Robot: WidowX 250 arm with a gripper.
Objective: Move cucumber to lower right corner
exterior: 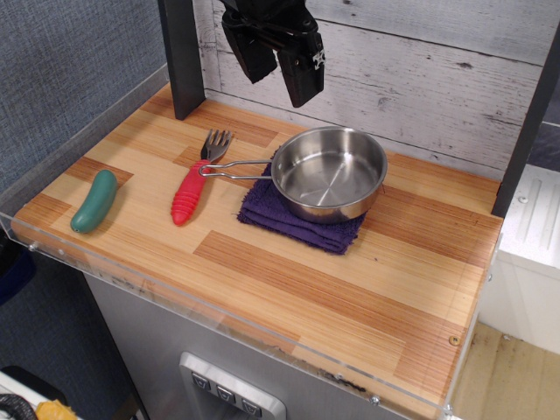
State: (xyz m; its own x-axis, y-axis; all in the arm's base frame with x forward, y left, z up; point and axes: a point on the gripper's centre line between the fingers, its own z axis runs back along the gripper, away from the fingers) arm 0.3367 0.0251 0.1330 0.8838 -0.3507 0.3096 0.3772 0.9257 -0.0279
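Note:
The teal-green cucumber point(94, 201) lies on the striped wood tabletop near its left front corner. The lower right corner point(437, 350) of the tabletop has a clear acrylic edge and a small screw hole, and nothing lies on it. My black gripper point(280, 74) hangs high above the back middle of the table, over the pan's far side and far from the cucumber. Its two fingers point(302, 74) stand apart with nothing between them.
A red-handled fork point(194, 179) lies right of the cucumber. A steel pan point(331, 172) with a wire handle sits on a purple cloth point(293, 219) at mid-table. A black post point(182, 57) stands at the back left. A clear acrylic rim point(175, 293) runs along the front edge.

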